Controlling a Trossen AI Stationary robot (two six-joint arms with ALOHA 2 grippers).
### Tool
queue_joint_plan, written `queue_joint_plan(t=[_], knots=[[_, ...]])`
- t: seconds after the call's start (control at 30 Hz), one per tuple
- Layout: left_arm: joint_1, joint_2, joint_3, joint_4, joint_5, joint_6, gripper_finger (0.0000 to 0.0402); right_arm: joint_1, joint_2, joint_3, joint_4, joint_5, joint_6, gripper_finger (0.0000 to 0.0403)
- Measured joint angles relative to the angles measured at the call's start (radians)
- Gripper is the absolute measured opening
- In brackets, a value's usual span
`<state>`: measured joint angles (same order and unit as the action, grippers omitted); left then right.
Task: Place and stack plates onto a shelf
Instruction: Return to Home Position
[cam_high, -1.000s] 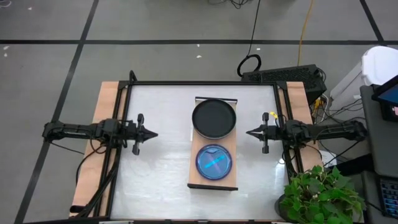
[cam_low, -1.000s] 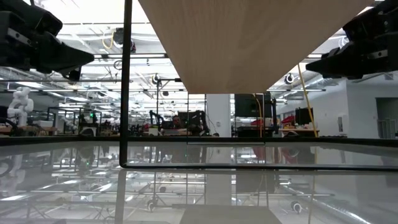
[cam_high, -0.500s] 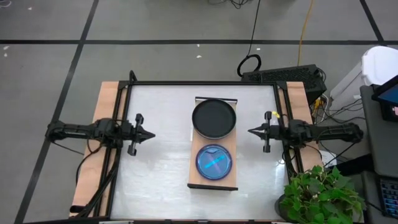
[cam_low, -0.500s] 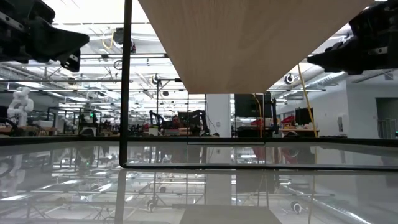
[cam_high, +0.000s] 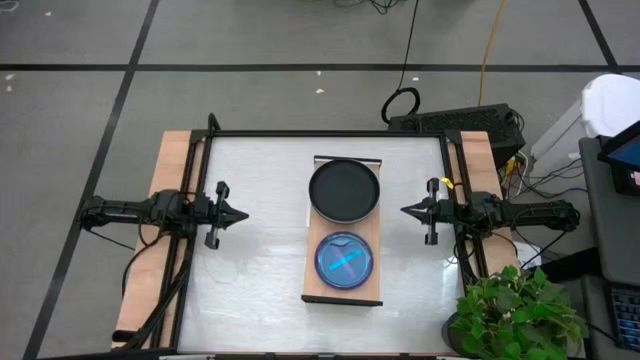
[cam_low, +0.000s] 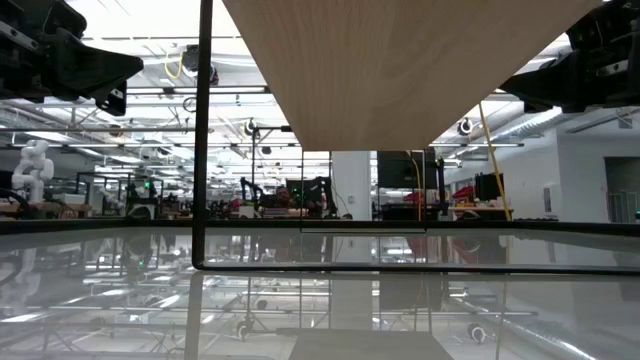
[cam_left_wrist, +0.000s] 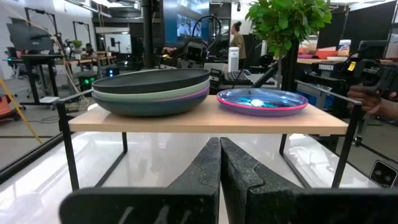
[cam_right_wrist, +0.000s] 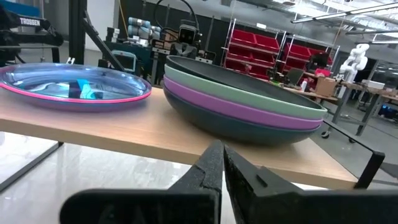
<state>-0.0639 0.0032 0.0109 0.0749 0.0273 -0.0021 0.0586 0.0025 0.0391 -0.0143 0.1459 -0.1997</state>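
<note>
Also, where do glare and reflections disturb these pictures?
Low view: the glossy table mirrors the room, and ceiling lamps shine behind the shelf. High view: mild sheen on the table; the left gripper and right gripper, either side of the shelf, show dark against it. Right wrist view: glints on the blue plate.

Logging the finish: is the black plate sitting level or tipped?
Tipped, with the edge toward the blue plate higher. The black plate nests flush in the sage-green plate, and their rims run parallel in both wrist views.

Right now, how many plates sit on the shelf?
6. Four large ones are stacked at one end of the shelf: black plate, sage-green plate, purple plate, dark bottom plate. Two small ones sit beside them: blue plate on pink plate. Others may hide inside the stacks.
</note>
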Motion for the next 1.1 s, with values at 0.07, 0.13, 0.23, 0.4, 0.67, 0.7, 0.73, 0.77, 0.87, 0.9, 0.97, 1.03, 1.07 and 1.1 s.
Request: queue_joint_plan(t=[0.07, 0.13, 0.23, 0.4, 0.67, 0.7, 0.73, 0.77, 0.87, 0.9, 0.97, 1.03, 1.07, 1.1], knots=[[0.000, 0.000, 0.000, -0.003, 0.000, 0.000, 0.0003, 0.000, 0.001, 0.000, 0.000, 0.000, -0.004, 0.0000], [0.000, 0.000, 0.000, -0.005, 0.000, -0.004, 0.0003, 0.000, 0.001, 0.000, -0.004, -0.022, -0.004, 0.0000], [0.000, 0.000, 0.000, -0.006, 0.000, -0.007, 0.0003, -0.006, 0.002, -0.001, -0.009, -0.043, -0.004, 0.0000], [0.000, 0.000, 0.000, -0.006, 0.000, -0.003, 0.0003, -0.065, 0.002, -0.012, 0.009, -0.050, -0.010, 0.0000], [0.000, 0.000, 0.000, -0.018, 0.000, -0.003, 0.0003, -0.106, 0.002, -0.025, 0.024, -0.146, -0.022, 0.0000], [0.000, 0.000, 0.000, -0.029, 0.000, -0.003, 0.0003, -0.106, 0.002, -0.025, 0.025, -0.148, -0.022, 0.0000], [0.000, 0.000, 0.000, -0.039, 0.000, -0.003, 0.0003, -0.106, 0.002, -0.025, 0.025, -0.148, -0.014, 0.0000], [0.000, 0.000, 0.000, -0.042, 0.000, -0.004, 0.0003, -0.106, 0.002, -0.025, 0.025, -0.148, -0.005, 0.0000], [0.000, 0.000, 0.000, -0.060, 0.002, -0.008, 0.0003, -0.106, 0.002, -0.024, 0.026, -0.147, 0.012, 0.0000], [0.000, 0.000, 0.000, -0.060, 0.002, -0.008, 0.0003, -0.106, 0.002, -0.024, 0.027, -0.147, 0.025, 0.0000], [0.000, 0.000, 0.000, -0.060, 0.002, -0.007, 0.0003, -0.106, 0.002, -0.024, 0.036, -0.148, 0.039, 0.0000], [0.000, 0.000, 0.000, -0.060, 0.001, -0.003, 0.0003, -0.106, 0.002, -0.024, 0.040, -0.148, 0.038, 0.0000], [0.000, 0.000, 0.000, -0.060, 0.002, -0.003, 0.0003, -0.106, 0.002, -0.024, 0.040, -0.148, 0.036, 0.0000], [0.000, 0.000, 0.000, -0.060, 0.002, -0.003, 0.0003, -0.106, 0.003, -0.024, 0.040, -0.148, 0.034, 0.0000]])
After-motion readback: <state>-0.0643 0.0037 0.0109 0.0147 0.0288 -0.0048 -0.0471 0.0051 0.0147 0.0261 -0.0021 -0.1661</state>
